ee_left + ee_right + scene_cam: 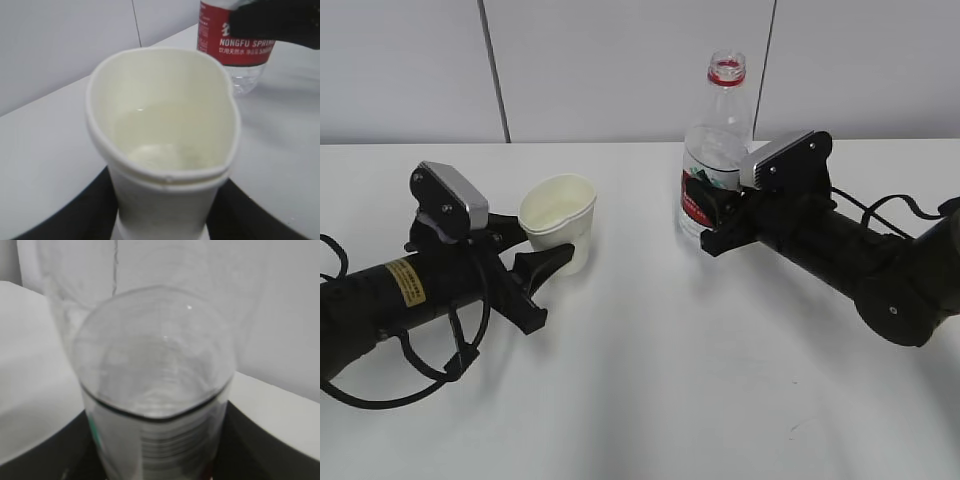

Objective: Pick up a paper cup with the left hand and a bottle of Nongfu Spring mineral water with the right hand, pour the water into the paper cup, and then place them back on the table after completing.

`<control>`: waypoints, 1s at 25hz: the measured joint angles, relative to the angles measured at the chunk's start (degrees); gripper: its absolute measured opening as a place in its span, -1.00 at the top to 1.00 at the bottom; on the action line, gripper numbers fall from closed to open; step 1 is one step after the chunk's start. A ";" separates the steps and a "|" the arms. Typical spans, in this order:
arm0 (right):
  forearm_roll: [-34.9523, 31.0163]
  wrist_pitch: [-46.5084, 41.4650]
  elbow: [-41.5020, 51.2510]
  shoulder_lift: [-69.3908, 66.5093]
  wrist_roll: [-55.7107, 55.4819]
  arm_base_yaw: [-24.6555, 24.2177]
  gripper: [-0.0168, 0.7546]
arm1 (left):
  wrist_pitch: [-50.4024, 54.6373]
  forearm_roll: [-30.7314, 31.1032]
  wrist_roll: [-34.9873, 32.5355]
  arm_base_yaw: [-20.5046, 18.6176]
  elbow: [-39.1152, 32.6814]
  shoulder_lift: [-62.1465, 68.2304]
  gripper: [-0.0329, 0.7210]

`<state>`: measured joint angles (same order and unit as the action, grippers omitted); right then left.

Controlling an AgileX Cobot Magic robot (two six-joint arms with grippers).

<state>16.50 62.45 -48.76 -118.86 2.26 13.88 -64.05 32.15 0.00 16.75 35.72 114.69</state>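
One paper cup (559, 221) stands left on the tabletop (650, 400), squeezed in the left pincer (525, 262). One uncapped bottle (713, 150) stands right, clamped by the right pincer (712, 218). Water (170, 135) lies in the cup. A grey wall (620, 60) stands behind.

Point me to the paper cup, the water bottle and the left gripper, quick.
paper cup (560, 222), exterior view, on its outer wall below the rim.
Nongfu Spring bottle (718, 135), exterior view, on its clear shoulder.
left gripper (525, 262), exterior view, between its fingertips at the cup.

I see my left gripper (548, 250) low, jaws closed around something; my right gripper (712, 218) likewise clamped, held nearly level.
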 joint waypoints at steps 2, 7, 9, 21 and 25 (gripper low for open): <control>-1.66 0.00 0.00 0.00 -0.78 0.00 -0.04 | 0.04 -1.23 0.00 0.00 0.18 0.60 0.02; -3.14 0.22 0.00 -1.16 -1.23 0.00 -0.04 | -0.08 -3.55 0.00 0.00 0.52 2.29 0.02; -3.14 0.11 0.00 -1.81 -1.37 0.00 -0.04 | -0.19 -3.72 0.00 0.00 0.52 3.39 0.02; -3.04 0.14 0.00 -2.94 -1.57 0.00 -0.04 | -0.16 -6.17 0.00 0.00 0.58 6.58 0.02; -2.80 -0.02 0.00 -3.61 -1.57 0.00 -0.04 | -1.17 -6.28 0.00 0.00 0.63 7.96 0.02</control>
<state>13.70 62.43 -48.76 -122.47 0.69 13.88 -65.22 25.87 0.00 16.75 36.35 122.65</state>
